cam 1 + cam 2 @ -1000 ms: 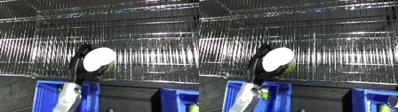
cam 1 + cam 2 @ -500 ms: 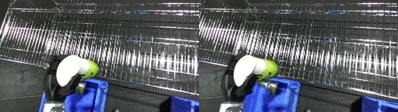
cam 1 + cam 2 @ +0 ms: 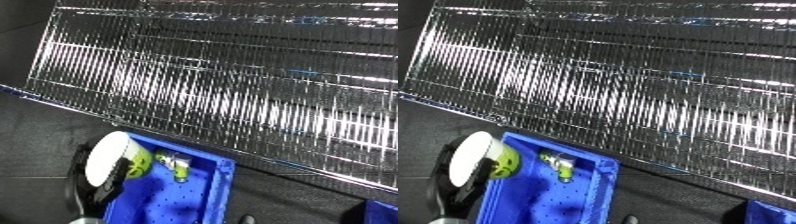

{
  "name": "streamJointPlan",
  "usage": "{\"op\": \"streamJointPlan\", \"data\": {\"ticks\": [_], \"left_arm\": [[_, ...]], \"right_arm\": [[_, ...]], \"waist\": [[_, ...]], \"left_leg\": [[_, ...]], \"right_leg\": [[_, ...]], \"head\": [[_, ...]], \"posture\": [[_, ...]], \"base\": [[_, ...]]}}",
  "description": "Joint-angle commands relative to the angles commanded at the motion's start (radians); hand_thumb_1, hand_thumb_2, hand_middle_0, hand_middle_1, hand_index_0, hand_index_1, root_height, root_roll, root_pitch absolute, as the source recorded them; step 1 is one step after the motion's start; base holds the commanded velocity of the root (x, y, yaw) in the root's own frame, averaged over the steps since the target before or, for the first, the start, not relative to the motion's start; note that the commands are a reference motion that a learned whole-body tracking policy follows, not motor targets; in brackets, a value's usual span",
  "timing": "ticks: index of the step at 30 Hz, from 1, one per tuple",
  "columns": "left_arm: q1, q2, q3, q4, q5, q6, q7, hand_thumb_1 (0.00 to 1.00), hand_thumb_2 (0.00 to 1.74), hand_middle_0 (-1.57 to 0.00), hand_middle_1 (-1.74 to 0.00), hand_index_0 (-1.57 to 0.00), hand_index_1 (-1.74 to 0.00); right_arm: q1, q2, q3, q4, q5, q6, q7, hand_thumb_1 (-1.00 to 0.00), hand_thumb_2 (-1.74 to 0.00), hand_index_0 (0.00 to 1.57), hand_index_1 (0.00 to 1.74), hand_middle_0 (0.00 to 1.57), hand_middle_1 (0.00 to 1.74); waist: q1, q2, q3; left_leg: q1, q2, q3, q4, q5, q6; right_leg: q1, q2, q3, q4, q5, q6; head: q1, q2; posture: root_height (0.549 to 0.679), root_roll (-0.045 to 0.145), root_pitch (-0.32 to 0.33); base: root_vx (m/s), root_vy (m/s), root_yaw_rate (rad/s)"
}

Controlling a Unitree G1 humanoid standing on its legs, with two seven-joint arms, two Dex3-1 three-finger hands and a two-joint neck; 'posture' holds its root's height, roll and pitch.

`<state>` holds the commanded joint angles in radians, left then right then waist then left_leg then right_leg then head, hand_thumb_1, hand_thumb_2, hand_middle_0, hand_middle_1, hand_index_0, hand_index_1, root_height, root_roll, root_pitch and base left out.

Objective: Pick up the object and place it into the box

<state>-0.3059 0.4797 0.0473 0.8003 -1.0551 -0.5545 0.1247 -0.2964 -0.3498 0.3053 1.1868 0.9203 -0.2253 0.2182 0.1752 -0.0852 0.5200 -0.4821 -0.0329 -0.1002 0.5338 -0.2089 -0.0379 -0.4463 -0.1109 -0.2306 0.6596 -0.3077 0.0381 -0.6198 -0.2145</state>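
Note:
My left hand [image 3: 90, 186] is shut on the object [image 3: 112, 157], a round container with a white flat end and a yellow-green body. It holds the container tilted at the left wall of the blue bin [image 3: 182, 206], with the green side over the bin's inside. The black fingers curl around the container's lower and left side. My right hand shows in neither view.
A small green and silver item [image 3: 175, 164] lies inside the bin near its far wall. A wire shelf [image 3: 233, 92] runs across behind the bin. The corner of a second blue bin [image 3: 774, 210] shows at the lower right. Dark floor lies left of the bin.
The whole picture has tilted and shifted, so the camera moved. Relative to the bin, my left hand has come down with the container, from above the far rim to the left wall.

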Motion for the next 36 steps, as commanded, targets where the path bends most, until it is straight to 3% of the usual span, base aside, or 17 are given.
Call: {"op": "streamJointPlan", "data": {"ticks": [1, 5, 11, 21, 36], "left_arm": [[0.0, 0.002, 0.008, 0.041, 0.0, 0.012, -0.01, 1.0, 1.74, -1.57, -1.74, -1.57, -1.74], [-0.015, 0.009, 0.029, 0.2, -0.024, 0.072, -0.079, 0.8, 1.39, -1.26, -1.39, -1.26, -1.39], [-0.056, 0.03, 0.046, 0.394, -0.099, 0.149, -0.186, 0.5, 0.87, -0.79, -0.87, -0.79, -0.87], [-0.061, 0.056, 0.054, 0.521, -0.085, 0.203, -0.272, 0.0, 0.0, 0.0, 0.0, 0.0, 0.0], [-0.062, 0.033, 0.019, 0.545, -0.059, 0.268, -0.308, 0.0, 0.0, 0.0, 0.0, 0.0, 0.0]], "right_arm": [[0.0, 0.0, 0.004, 0.004, -0.001, 0.003, 0.003, 0.0, 0.0, 0.0, 0.0, 0.0, 0.0], [0.001, -0.002, 0.016, 0.019, -0.01, 0.008, 0.018, 0.0, 0.0, 0.0, 0.0, 0.0, 0.0], [0.007, -0.005, 0.017, 0.036, -0.031, 0.009, 0.038, 0.0, 0.0, 0.0, 0.0, 0.0, 0.0], [0.013, -0.008, 0.019, 0.037, -0.056, 0.009, 0.05, 0.0, 0.0, 0.0, 0.0, 0.0, 0.0], [0.003, 0.002, 0.02, 0.026, -0.056, 0.02, 0.044, 0.0, 0.0, 0.0, 0.0, 0.0, 0.0]], "waist": [[-0.003, -0.005, 0.0], [-0.018, -0.021, 0.0], [-0.035, -0.035, 0.0], [-0.047, -0.042, 0.0], [-0.047, -0.041, 0.0]], "left_leg": [[0.004, 0.003, 0.001, -0.004, 0.002, -0.0006], [0.018, 0.015, 0.007, -0.016, 0.011, -0.003], [0.033, 0.027, 0.017, -0.031, 0.018, -0.0072], [0.051, 0.032, 0.027, -0.043, 0.019, -0.0098], [0.051, 0.024, 0.03, -0.043, 0.012, -0.0065]], "right_leg": [[0.003, 0.0018, 0.002, -0.001, -0.002, -0.0016], [0.015, 0.0089, 0.009, -0.007, -0.008, -0.0062], [0.028, 0.0138, 0.016, -0.022, -0.007, -0.0054], [0.047, 0.0152, 0.023, -0.047, -0.003, -0.0032], [0.052, 0.0118, 0.022, -0.06, 0.003, 0.0017]], "head": [[-0.025, -0.008], [-0.073, -0.023], [-0.118, -0.034], [-0.111, -0.04], [-0.077, -0.04]], "posture": [[0.647, 0.037, 0.11], [0.647, 0.036, 0.103], [0.648, 0.035, 0.096], [0.65, 0.036, 0.088], [0.651, 0.033, 0.089]], "base": [[0.012, 0.011, -0.024], [0.005, 0.026, -0.047], [0.002, 0.03, -0.035], [-0.001, 0.027, -0.031], [-0.012, 0.004, -0.014]]}}
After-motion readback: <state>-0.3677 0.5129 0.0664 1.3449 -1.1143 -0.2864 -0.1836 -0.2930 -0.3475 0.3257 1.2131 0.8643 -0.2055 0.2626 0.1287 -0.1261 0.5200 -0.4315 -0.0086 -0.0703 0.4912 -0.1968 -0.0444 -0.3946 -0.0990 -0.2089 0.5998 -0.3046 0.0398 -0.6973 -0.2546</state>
